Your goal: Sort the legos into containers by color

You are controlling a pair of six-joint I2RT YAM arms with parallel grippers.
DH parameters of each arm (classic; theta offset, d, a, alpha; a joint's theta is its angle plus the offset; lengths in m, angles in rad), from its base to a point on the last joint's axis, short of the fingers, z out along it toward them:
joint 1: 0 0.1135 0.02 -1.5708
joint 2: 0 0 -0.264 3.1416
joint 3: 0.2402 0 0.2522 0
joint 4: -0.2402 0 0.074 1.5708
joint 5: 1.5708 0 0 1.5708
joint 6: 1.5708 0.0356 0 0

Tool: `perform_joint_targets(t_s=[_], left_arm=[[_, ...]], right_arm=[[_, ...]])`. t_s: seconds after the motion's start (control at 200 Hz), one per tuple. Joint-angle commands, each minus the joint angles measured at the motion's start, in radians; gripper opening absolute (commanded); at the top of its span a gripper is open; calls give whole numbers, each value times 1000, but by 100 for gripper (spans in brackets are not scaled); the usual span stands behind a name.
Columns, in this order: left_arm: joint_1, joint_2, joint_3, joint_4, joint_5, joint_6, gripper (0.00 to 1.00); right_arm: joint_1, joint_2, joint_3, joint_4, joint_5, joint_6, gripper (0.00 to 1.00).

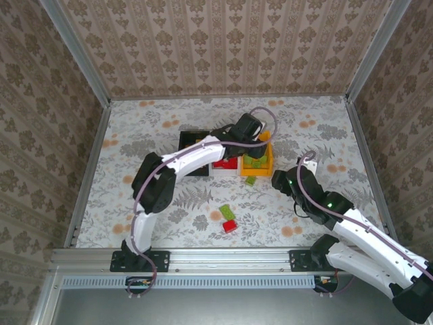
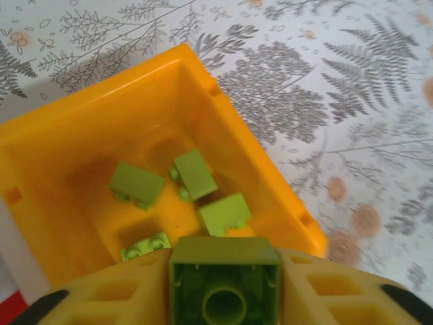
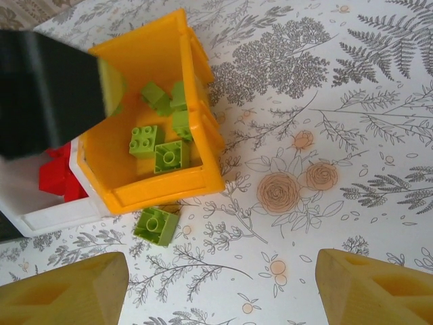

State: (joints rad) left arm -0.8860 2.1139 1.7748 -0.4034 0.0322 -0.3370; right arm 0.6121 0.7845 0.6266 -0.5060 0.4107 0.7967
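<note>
Left gripper (image 2: 224,272) stands directly over the end bin (image 2: 81,115), with the held brick (image 2: 223,250) lodged between its fingers and several loose bricks (image 2: 195,175) lying in that bin below and ahead of it. To this gripper's left the middle bin (image 1: 226,173) touches the end bin, and the third bin (image 1: 189,145) follows in the same row. Right gripper (image 3: 218,284) hangs with jaws apart over the table (image 3: 352,135). A stray brick (image 3: 155,225) lies ahead-left of it, just outside the end bin's wall, and two further bricks (image 1: 228,212) lie side by side nearer the arm bases.
</note>
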Motion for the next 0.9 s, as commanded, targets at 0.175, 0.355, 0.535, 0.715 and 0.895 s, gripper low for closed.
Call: perform_joint_targets(t_s=[0.175,0.355,0.535,0.715,0.895], left_arm=[[21,-8,119,-57,42,-30,77],[44,-243,-97,67,31,-67,90],[54,-560,-469,218,18,-124,100],[33,-836,-797,259,-18,-184,100],[-28,-1071,-1027,253,-146,-243,100]], right_arm=[[-1,88,-34,46,-121,-9,75],[49,204,-44,138,-132,25,76],[101,358,-13,236,-124,43,76],[141,515,43,298,-94,63,76],[166,666,103,319,-36,98,76]])
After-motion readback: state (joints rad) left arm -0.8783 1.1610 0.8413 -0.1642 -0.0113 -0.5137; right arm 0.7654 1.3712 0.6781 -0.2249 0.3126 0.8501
